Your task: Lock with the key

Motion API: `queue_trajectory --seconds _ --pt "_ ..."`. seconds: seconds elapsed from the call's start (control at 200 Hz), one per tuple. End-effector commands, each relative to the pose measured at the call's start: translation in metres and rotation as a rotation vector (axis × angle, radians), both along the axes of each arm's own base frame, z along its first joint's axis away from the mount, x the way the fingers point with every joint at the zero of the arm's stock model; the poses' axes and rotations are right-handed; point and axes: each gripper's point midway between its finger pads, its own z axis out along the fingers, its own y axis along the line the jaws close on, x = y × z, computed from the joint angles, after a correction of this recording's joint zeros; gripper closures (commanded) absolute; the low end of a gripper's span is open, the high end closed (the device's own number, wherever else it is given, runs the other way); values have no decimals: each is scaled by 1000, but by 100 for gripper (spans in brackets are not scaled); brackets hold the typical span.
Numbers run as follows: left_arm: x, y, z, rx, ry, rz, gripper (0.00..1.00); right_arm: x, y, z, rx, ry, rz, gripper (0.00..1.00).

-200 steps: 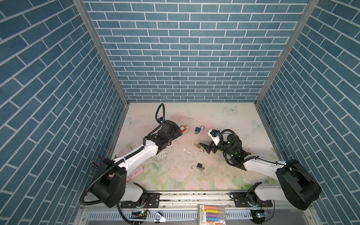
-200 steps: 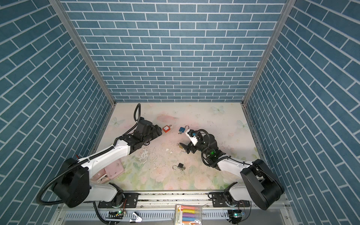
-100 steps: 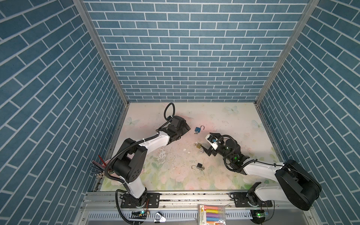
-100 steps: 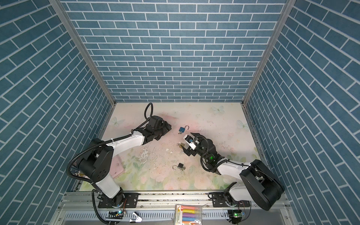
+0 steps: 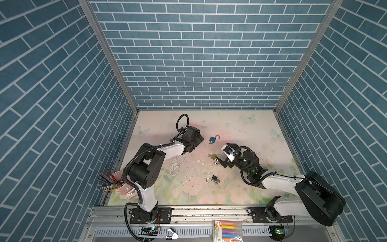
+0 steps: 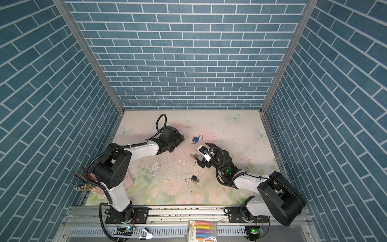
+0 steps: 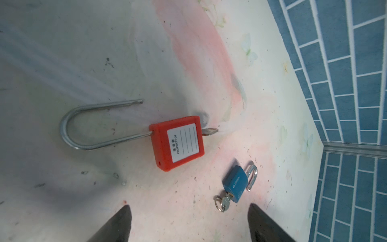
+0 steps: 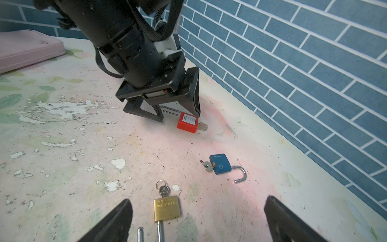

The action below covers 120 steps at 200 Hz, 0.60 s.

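As its shackle (image 7: pixel 62 128) gapes, red padlock (image 7: pixel 177 143), key (image 7: pixel 209 132) inserted

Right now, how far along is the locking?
Done: nothing locked; red padlock, blue padlock and brass padlock lie with shackles open, keys inserted. In hand: nothing; left pincer, open, hangs over the red one, right pincer open near the brass. Remaining: close every shackle, dark padlock included.

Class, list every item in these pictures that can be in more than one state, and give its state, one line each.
Red padlock: shackle open, key inserted.
Blue padlock: shackle open, key inserted.
Brass padlock: shackle open, key inserted.
Black padlock: shackle looks open; key unclear.
Left hand: open, holding nothing.
Right hand: open, holding nothing.
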Motion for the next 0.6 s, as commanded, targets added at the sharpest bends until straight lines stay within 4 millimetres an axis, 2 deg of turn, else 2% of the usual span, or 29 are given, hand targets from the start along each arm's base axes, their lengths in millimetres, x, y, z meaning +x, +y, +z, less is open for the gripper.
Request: queue_trajectory --seconds 0.0,0.155,0.48,0.595 --pt "21 11 8 19 -48 57 12 -13 9 -1 -3 -4 81 1" --pt "29 24 -2 37 -37 93 12 -19 15 -3 0 10 106 1" --pt "51 28 -18 39 -20 88 13 -14 16 -8 -32 18 88 1" --pt "60 36 -23 54 -20 111 12 -13 15 -6 -35 15 81 1"
